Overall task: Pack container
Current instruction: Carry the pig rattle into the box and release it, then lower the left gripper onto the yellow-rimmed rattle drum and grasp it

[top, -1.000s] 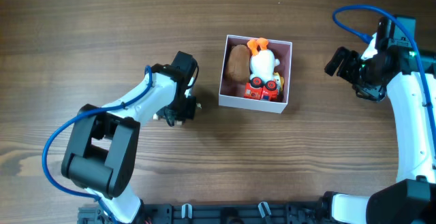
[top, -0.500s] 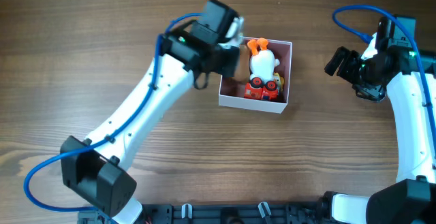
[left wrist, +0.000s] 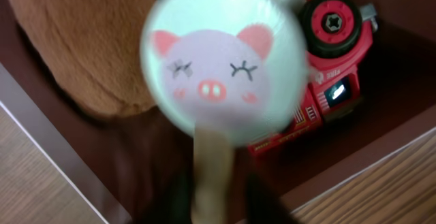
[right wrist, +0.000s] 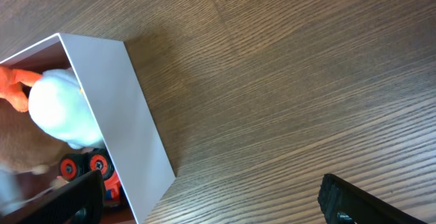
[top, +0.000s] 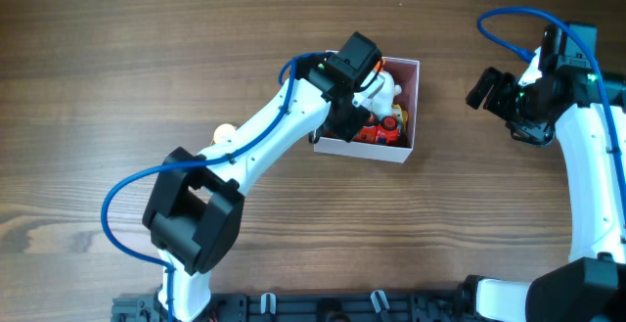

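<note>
The container (top: 415, 116) is a square white box with a dusty pink inside, at mid-table. It holds a brown plush (left wrist: 75, 54), a white plush with orange parts (top: 384, 89) and a red toy car (left wrist: 327, 81). My left gripper (top: 350, 102) hangs over the box's left half, opening around the cream handle of a round pig-face toy (left wrist: 221, 64), which is above the brown plush. My right gripper (top: 489, 87) is open and empty, off to the right of the box. The box's white wall (right wrist: 129, 115) shows in the right wrist view.
Bare wooden tabletop (top: 147, 48) surrounds the box. My left arm (top: 264, 131) stretches across the table from the front left to the box. The right arm (top: 587, 165) stands along the right edge.
My left arm swung from the table left of the box up and over it, and now releases the pig-face toy above the box's left half. The right arm has not moved.
</note>
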`<state>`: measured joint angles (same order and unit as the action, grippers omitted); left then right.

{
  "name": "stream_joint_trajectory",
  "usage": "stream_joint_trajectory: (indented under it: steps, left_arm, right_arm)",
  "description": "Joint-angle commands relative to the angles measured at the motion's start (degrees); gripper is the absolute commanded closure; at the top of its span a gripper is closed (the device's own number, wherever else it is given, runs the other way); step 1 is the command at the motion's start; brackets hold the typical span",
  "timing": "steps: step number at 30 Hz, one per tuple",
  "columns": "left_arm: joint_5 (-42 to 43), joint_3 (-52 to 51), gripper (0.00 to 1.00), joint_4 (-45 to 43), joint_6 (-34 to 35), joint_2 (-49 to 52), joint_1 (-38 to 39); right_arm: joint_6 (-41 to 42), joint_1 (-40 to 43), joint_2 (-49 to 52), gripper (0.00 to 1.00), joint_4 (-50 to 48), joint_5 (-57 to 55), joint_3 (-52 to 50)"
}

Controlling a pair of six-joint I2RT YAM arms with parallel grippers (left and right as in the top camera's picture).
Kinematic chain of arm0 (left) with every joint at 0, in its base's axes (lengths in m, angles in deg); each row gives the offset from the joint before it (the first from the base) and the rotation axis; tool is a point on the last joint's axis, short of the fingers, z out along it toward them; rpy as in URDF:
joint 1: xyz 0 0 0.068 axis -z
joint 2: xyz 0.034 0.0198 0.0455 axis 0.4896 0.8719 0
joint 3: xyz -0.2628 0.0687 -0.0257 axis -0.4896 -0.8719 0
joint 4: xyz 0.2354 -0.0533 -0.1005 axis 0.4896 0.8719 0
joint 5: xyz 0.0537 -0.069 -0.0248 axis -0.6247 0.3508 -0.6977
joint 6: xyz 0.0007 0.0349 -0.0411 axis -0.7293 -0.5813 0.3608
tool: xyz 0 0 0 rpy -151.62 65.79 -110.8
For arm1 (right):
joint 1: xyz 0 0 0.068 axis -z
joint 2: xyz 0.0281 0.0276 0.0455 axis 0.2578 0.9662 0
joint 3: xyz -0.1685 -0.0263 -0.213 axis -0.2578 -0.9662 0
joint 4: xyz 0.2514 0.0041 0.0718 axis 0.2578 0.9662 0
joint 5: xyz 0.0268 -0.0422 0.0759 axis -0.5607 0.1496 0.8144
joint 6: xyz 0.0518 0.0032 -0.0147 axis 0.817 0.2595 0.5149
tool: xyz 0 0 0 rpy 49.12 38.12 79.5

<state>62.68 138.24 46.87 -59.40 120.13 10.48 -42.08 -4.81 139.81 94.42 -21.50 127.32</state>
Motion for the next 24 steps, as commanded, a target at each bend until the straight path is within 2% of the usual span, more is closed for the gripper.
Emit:
stream_joint_trajectory:
  steps: [1, 2, 4, 6, 9, 14, 20, 24]
  left_arm:
    - [0.5, 0.28, 0.46, -0.76, -1.57, -0.7, 0.22]
    - [0.48, 0.28, 0.36, -0.74, -1.55, -0.7, 0.22]
    - [0.0, 0.44, 0.3, -0.72, -1.55, -0.87, 0.22]
    - [-2.01, 1.66, 0.31, 0.48, -1.53, -1.2, 0.22]
    - [-6.34, 4.85, 0.41, 5.11, -0.15, -2.16, 0.17]
    - [-15.21, 7.76, 0.42, 14.53, 8.92, -5.73, -1.6]
    - [-14.97, 6.54, 0.38, 27.5, 22.56, -6.54, -11.26]
    - [-11.28, 0.09, 0.39, 25.94, 24.26, -6.54, -17.73]
  right_arm:
    - [-0.52, 0.07, 0.39, 0.0, 0.07, -0.11, 0.11]
    - [-0.52, 0.07, 0.39, 0.0, 0.09, -0.11, 0.11]
    - [-0.5, 0.07, 0.39, 0.0, 0.24, -0.13, 0.11]
    - [-0.52, 0.07, 0.39, 0.0, 0.33, -0.13, 0.11]
    - [-0.57, 0.07, 0.39, 0.0, 0.5, -0.13, 0.11]
    - [-0.55, 0.07, 0.39, 0.0, 0.48, -0.13, 0.11]
    - [-0.52, 0.07, 0.39, 0.0, 0.46, -0.11, 0.11]
    - [-0.5, 0.07, 0.39, 0.0, 0.44, -0.13, 0.11]
